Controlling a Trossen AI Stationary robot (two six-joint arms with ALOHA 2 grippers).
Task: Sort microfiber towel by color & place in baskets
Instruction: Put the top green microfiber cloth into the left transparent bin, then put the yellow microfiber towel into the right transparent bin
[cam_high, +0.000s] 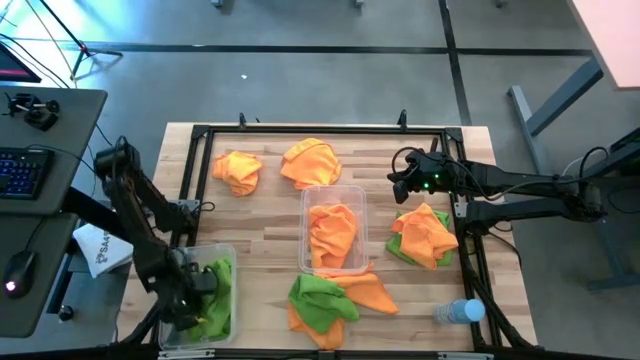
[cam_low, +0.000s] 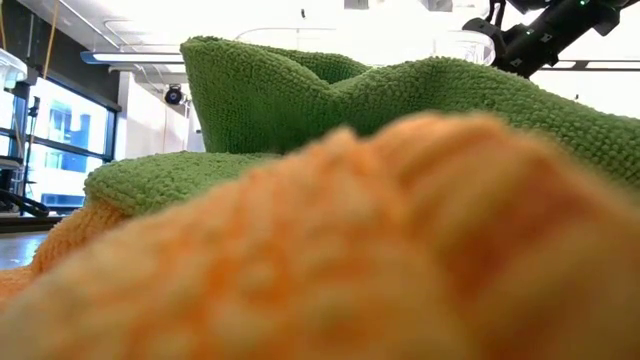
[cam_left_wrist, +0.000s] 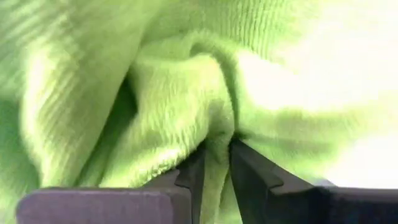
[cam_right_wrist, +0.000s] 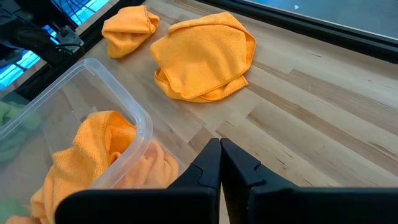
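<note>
The left tool (cam_high: 192, 297) is down inside the clear basket (cam_high: 228, 252) at the near left corner of the bench (cam_high: 270, 215), buried in the green towel (cam_high: 215, 290) that lies there. In the left wrist view its 2 dark fingers (cam_left_wrist: 193, 174) stand a narrow gap apart with a fold of that green cloth (cam_left_wrist: 186, 93) between them; whether they pinch the fold or merely straddle it I cannot tell.

The right tool (cam_high: 400, 180) hangs over the far right part of the bench, fingers (cam_right_wrist: 208, 165) pressed together and holding nothing.

A second clear basket (cam_high: 308, 195) sits at the middle of the bench with orange towels (cam_high: 333, 232) inside it. Beyond it, toward the far edge, 2 orange towels lie loose on the wood: a crumpled one (cam_high: 238, 170) to the left and a flatter one (cam_high: 311, 162) just beside it, both apart from the basket. The right wrist view shows the same pair (cam_right_wrist: 202, 56) past the basket's rim (cam_right_wrist: 112, 81).

To the right of the middle basket lies a mixed heap, orange over green (cam_high: 424, 235). At the near edge another mixed heap (cam_high: 335, 298) of green and orange touches the middle basket's near end and fills the low view (cam_low: 330, 110).

A clear bottle with a blue cap (cam_high: 458, 312) lies on its side near the right front corner
</note>
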